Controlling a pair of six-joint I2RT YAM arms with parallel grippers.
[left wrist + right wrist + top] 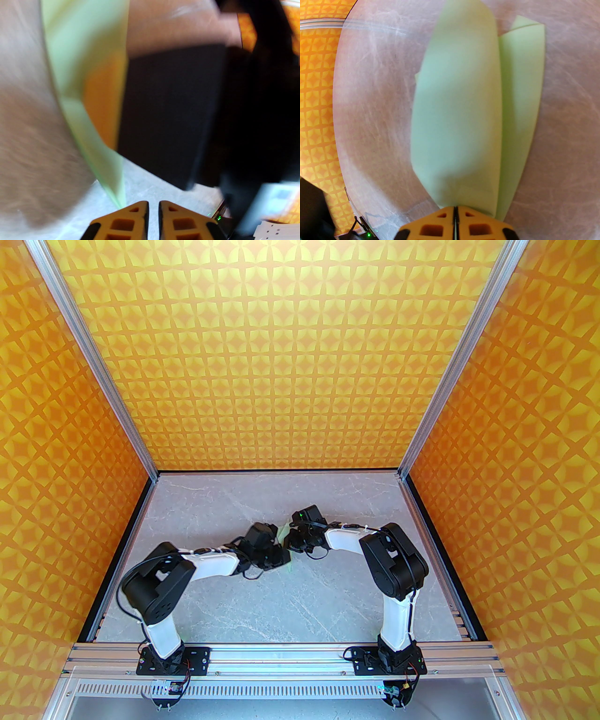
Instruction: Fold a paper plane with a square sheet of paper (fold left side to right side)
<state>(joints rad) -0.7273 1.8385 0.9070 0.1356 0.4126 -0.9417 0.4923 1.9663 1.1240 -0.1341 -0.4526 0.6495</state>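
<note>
Since the paper (459, 105) is being pinched at its narrow end by the right claw (454, 212), with both fingers pressed together on it, it's being pinned around the middle of the tabletop (281, 605), well apart from every edge. It isn't looking like a flat square at this point. It's being seen as a long folded shape, with one wide flap bulging up along the middle, a flatter layer lying just beside it, and a small corner poking out at the far end.

Best guess is that the pinch is being used as an anchor, so the layers aren't sliding around while the flap is being dealt with.

The left claw (153, 211) is being held right next to the paper, jaws a sliver apart and nothing seen between them. The paper's edge is running down to just beside the outer side of one finger. That view is being smeared by blur though, so actual contact can't be called.

Probably it's being parked there to grab or press down the springy flap, since a puffed-up fold like that is begging to be creased flat. With paper this thin, a careless tug is likely risking a slip out of the pinch or a crooked crease.
</note>
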